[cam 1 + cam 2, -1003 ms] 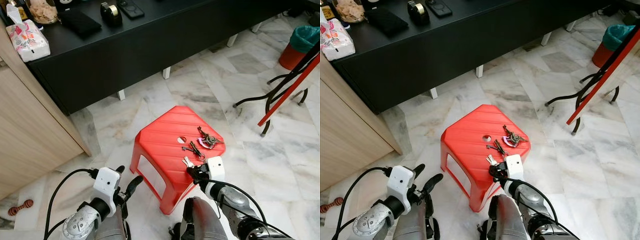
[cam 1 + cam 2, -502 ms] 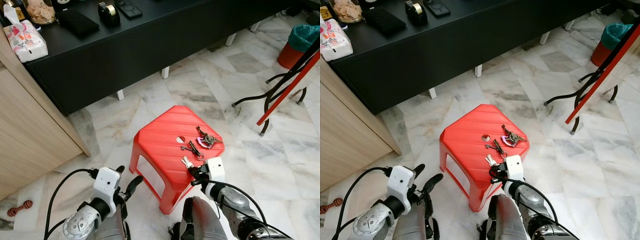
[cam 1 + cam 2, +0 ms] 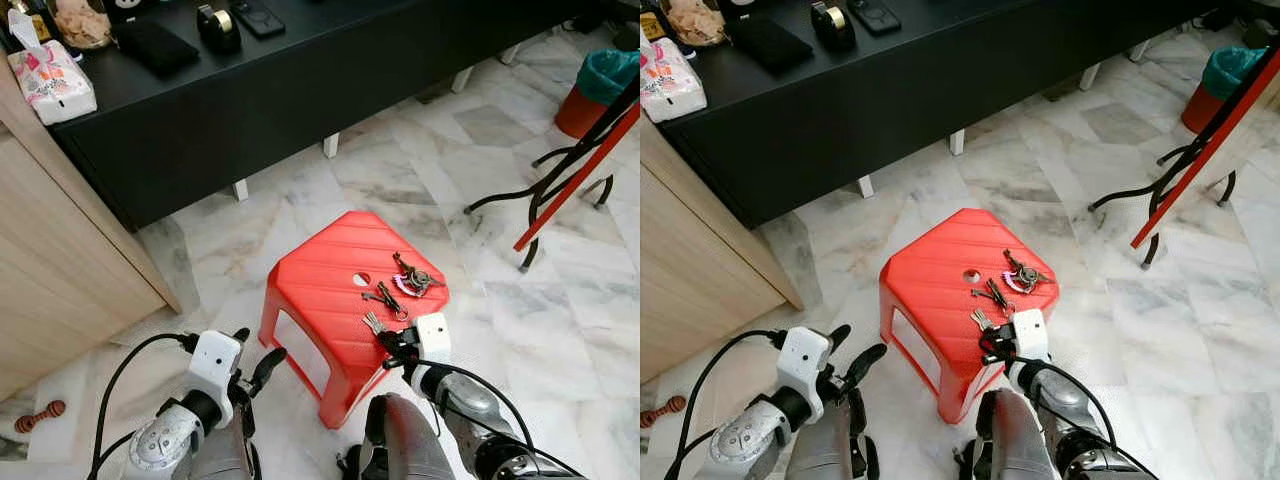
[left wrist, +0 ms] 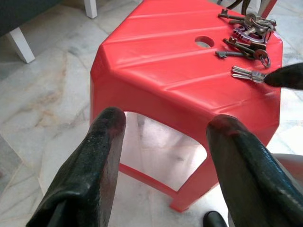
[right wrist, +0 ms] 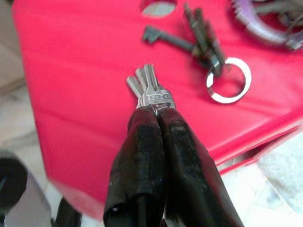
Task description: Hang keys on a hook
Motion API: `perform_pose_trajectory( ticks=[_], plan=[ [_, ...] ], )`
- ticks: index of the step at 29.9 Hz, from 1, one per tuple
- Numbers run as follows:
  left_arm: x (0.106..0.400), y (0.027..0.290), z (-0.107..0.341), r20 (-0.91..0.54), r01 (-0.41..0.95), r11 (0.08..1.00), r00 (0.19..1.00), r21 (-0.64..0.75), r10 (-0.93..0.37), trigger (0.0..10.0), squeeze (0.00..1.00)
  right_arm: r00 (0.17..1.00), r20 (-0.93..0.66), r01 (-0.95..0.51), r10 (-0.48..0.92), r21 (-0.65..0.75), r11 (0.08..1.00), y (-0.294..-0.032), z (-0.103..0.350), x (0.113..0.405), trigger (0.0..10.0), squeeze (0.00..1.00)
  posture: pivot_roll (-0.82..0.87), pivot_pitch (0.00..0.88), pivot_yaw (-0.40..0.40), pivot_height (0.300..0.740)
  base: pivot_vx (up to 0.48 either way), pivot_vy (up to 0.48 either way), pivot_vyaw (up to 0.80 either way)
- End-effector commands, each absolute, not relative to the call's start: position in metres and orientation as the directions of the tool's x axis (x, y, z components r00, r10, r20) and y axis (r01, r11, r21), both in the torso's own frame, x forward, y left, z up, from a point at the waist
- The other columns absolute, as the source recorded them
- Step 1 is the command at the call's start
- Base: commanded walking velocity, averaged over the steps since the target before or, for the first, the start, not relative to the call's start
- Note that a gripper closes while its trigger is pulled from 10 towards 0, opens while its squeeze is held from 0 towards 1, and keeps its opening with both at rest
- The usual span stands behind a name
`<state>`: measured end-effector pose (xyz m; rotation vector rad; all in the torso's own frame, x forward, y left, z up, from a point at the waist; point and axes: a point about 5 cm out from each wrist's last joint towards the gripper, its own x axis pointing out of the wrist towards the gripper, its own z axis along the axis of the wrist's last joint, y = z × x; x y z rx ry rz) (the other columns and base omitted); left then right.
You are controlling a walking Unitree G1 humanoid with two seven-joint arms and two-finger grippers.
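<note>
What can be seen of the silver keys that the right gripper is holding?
The silver keys are a small bunch of about three plain, bright metal keys with flat heads, blades fanned slightly apart. The right gripper is shut on their heads, blades pointing away from it. They sit at the near edge of the red stool, seemingly resting on or just above its top, apart from the darker keys further in.

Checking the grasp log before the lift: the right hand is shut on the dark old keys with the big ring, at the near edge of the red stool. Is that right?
Not quite. The right hand is shut on the silver keys, not the dark old keys with the big ring, which lie untouched further in on the red stool. The right wrist view shows this. The rest holds.
</note>
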<state>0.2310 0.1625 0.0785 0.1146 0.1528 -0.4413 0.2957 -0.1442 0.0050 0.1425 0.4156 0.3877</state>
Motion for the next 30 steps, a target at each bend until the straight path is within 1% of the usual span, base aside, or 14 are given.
perform_pose_trajectory(
  ticks=[1,9,10,12,13,14,15,16,17,18,20,23,24,30],
  plan=[
    [0.229,0.165,0.071,-0.196,0.423,0.903,0.894,0.07,-0.404,10.0,0.0,0.859,-0.352,-0.314,0.372,0.213,0.925,-0.149,0.005,0.295,0.0,0.0,0.12,0.197,-0.111,0.617,0.0,0.0,0.0],
    [0.236,0.173,0.061,-0.208,0.376,0.923,0.912,0.079,-0.354,10.0,0.0,0.903,-0.255,-0.303,0.347,0.197,0.933,-0.153,0.018,0.302,0.0,0.0,0.11,0.159,-0.107,0.617,0.0,0.0,0.0],
    [0.237,0.181,0.055,-0.215,0.322,0.943,0.93,0.084,-0.299,10.0,0.0,0.917,-0.205,-0.311,0.343,0.171,0.935,-0.154,0.024,0.305,0.0,0.0,0.11,0.137,-0.104,0.617,0.0,0.0,0.0],
    [0.238,0.189,0.049,-0.224,0.274,0.958,0.942,0.083,-0.25,10.0,0.0,0.923,-0.161,-0.329,0.35,0.145,0.933,-0.153,0.03,0.307,0.0,0.0,0.11,0.127,-0.103,0.617,0.0,0.0,0.0],
    [0.236,0.198,0.039,-0.253,0.216,0.974,0.948,0.072,-0.192,10.0,0.0,0.929,-0.12,-0.334,0.349,0.133,0.933,-0.153,0.036,0.309,2.3,0.0,0.11,0.115,-0.1,0.617,0.0,0.0,0.0],
    [0.235,0.201,0.035,-0.264,0.197,0.978,0.949,0.069,-0.172,10.0,0.0,0.932,-0.108,-0.333,0.347,0.13,0.934,-0.153,0.038,0.309,2.3,0.0,0.11,0.115,-0.1,0.617,0.0,0.0,0.0],
    [0.234,0.203,0.034,-0.271,0.186,0.98,0.949,0.068,-0.162,10.0,0.0,0.933,-0.102,-0.332,0.346,0.128,0.934,-0.153,0.039,0.31,4.9,0.0,0.11,0.115,-0.1,0.617,0.0,0.0,0.0],
    [0.233,0.207,0.027,-0.298,0.16,0.985,0.945,0.058,-0.136,10.0,0.0,0.934,-0.09,-0.334,0.345,0.119,0.935,-0.153,0.041,0.311,10.0,0.0,0.1,0.096,-0.098,0.617,0.0,0.0,0.0],
    [0.229,0.215,0.013,-0.351,0.112,0.993,0.932,0.037,-0.092,10.0,0.0,0.933,-0.066,-0.346,0.353,0.098,0.933,-0.151,0.045,0.312,10.0,0.0,0.1,0.08,-0.093,0.617,0.0,0.0,0.0],
    [0.227,0.218,0.009,-0.365,0.098,0.995,0.927,0.03,-0.08,10.0,0.0,0.933,-0.058,-0.349,0.355,0.092,0.932,-0.15,0.046,0.313,10.0,0.0,0.1,0.08,-0.093,0.617,0.0,0.0,0.0],
    [0.215,0.226,-0.012,-0.453,0.055,0.998,0.891,0.023,-0.039,10.0,0.0,0.944,-0.035,-0.323,0.328,0.095,0.941,-0.15,0.05,0.315,10.0,0.0,0.09,0.042,-0.089,0.617,0.0,0.0,0.0],
    [0.208,0.229,-0.022,-0.495,0.036,0.999,0.869,0.023,-0.02,10.0,0.0,0.951,-0.022,-0.305,0.308,0.097,0.947,-0.151,0.052,0.315,10.0,0.0,0.09,0.021,-0.086,0.617,0.0,0.0,0.0],
    [0.199,0.234,-0.035,-0.55,0.0,0.999,0.835,0.033,0.018,10.0,0.0,0.961,-0.006,-0.276,0.278,0.104,0.956,-0.152,0.053,0.315,10.0,0.0,0.09,0.0,-0.081,0.617,0.0,0.0,0.0],
    [0.183,0.244,-0.055,-0.635,-0.064,0.996,0.767,0.063,0.09,10.0,0.0,0.975,0.011,-0.219,0.22,0.126,0.968,-0.155,0.052,0.312,10.0,0.0,0.08,0.0,-0.064,0.617,0.0,0.0,0.0]
  ],
)
